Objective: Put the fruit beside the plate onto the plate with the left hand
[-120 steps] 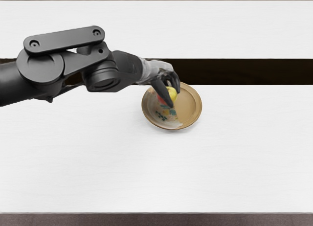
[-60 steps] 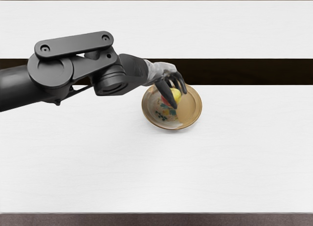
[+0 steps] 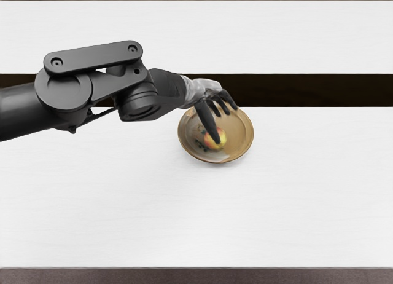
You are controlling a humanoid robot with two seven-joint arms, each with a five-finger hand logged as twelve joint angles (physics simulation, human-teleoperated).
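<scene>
Left hand splayed; fruit lies on plate

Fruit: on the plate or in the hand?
On the plate. The fruit lies inside its rim; the left hand above it has its fingers spread, not closed round it.

The bench is plain white with a faint pale grain, crossed toward its far edge by a brown-black band. The plate is glossy golden brown, with small dark and coloured flecks in its middle. The fruit is yellow with a red blush. The left hand has black fingers and a light grey back. Its arm is matte charcoal.
</scene>
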